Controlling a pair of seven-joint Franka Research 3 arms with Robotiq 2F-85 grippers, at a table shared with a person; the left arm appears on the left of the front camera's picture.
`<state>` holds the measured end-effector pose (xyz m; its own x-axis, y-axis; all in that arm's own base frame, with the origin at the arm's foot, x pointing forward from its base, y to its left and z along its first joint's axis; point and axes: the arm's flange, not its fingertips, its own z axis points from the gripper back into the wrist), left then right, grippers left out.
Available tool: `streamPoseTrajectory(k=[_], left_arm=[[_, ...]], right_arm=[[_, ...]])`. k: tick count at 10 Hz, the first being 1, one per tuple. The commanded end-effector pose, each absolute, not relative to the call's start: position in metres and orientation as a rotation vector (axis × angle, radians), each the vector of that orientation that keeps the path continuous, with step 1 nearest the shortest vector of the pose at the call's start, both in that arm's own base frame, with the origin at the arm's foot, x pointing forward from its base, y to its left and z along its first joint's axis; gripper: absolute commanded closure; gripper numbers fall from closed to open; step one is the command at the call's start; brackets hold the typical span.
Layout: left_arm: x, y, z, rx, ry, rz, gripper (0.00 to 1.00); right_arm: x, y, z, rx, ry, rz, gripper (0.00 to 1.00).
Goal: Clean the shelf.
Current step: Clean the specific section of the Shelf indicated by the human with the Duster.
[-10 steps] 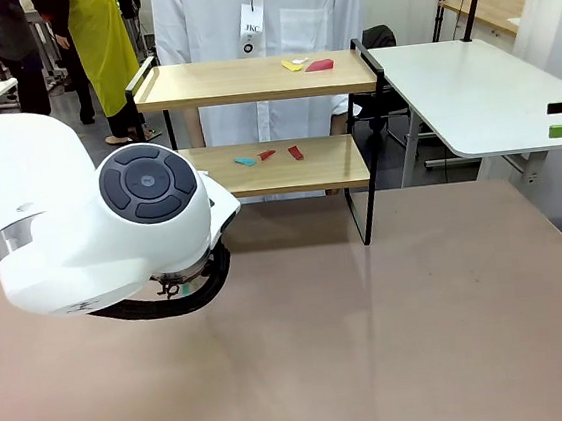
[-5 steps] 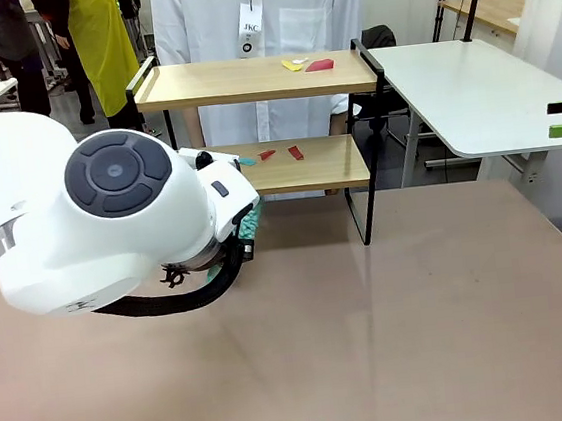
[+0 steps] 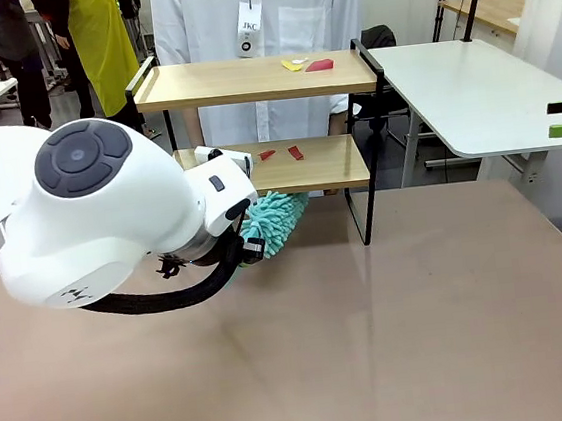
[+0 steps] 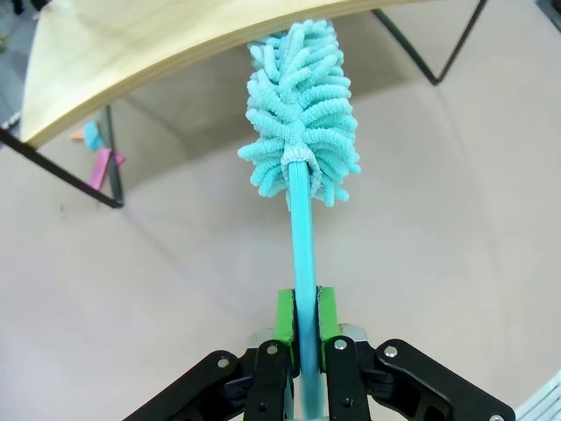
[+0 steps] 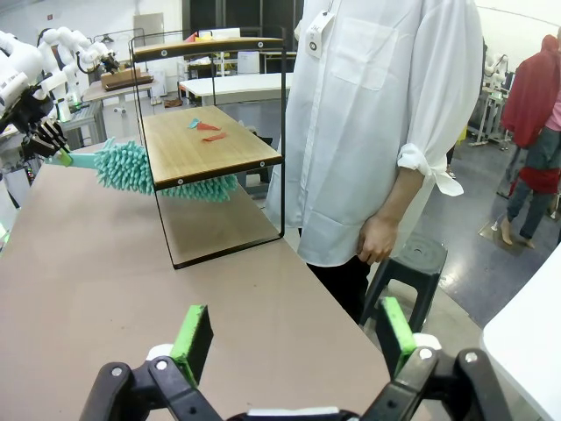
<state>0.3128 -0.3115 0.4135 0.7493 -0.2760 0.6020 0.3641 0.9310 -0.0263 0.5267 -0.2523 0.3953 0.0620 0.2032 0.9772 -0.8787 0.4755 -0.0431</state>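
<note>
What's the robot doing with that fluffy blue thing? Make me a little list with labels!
Tool: teal duster
Held by: left gripper, shut on the handle
Duster head: partly under the front edge of the lower board of the shelf
Top board mess: red scrap, yellow scrap
Lower board mess: small red bits
Other arm: right gripper, open, empty
Nearby: a person at the table's far side

Bright even light, soft shadows, faint sheen on table (image 3: pixel 425 336). Wrist views bow shelf (image 4: pixel 131 53) edge. Focus sharp.
</note>
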Motion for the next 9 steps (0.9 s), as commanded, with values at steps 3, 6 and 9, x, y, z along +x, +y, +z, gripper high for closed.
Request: streamPoseTrajectory(k=[3,6,9], left_arm=[[0.313,-0.312,0.414,-0.145,-0.634,-0.351,0.87],[0.32,-0.31,0.416,-0.2,-0.601,-0.434,0.87],[0.303,-0.288,0.42,-0.265,-0.515,-0.554,0.87]], right_arm=[[0.527,-0.248,0.402,0.684,-1.221,0.915,0.0],[0.527,-0.248,0.402,0.684,-1.221,0.915,0.0],[0.527,-0.248,0.402,0.684,-1.221,0.915,0.0]])
